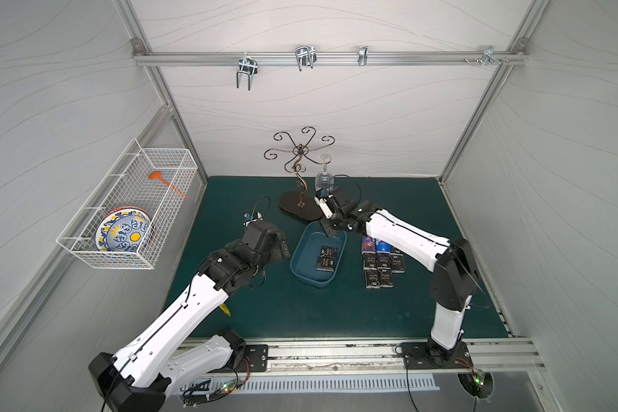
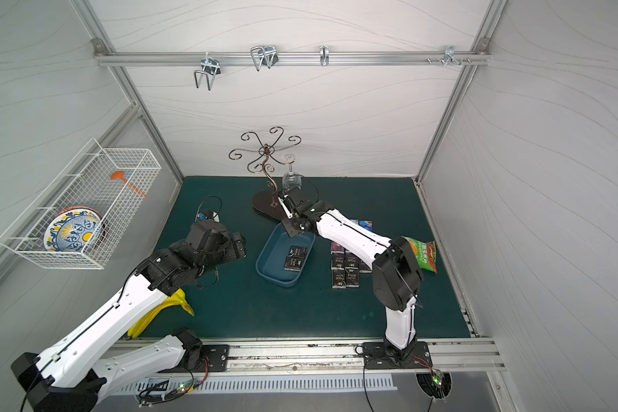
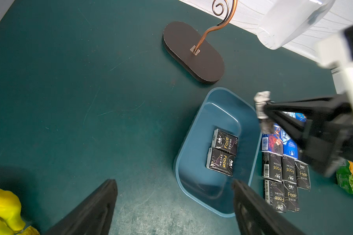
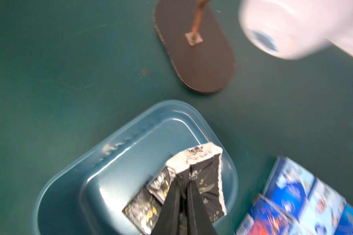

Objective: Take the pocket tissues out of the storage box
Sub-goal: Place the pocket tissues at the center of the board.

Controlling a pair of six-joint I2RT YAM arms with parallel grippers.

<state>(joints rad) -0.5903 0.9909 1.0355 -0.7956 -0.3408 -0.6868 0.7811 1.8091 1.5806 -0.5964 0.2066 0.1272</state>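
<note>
Mat (image 1: 300, 314): storage box (image 1: 307, 246) holds two pocket tissues (image 1: 327, 257); right pincer (image 4: 182, 183), one.

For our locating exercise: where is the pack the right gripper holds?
In the left wrist view, the black pack hangs in the right gripper above the storage box's far end, near the stand's base.

In a top view the right arm (image 2: 350, 233) hides part of the snack bag (image 2: 423, 255) and of the tissue packs (image 2: 345, 278); the left arm (image 2: 129, 306) covers most of the bananas (image 2: 181, 303). The right wrist view blurs the held pack (image 4: 198, 160); the blue packs (image 4: 289, 195) run off its edge.
</note>
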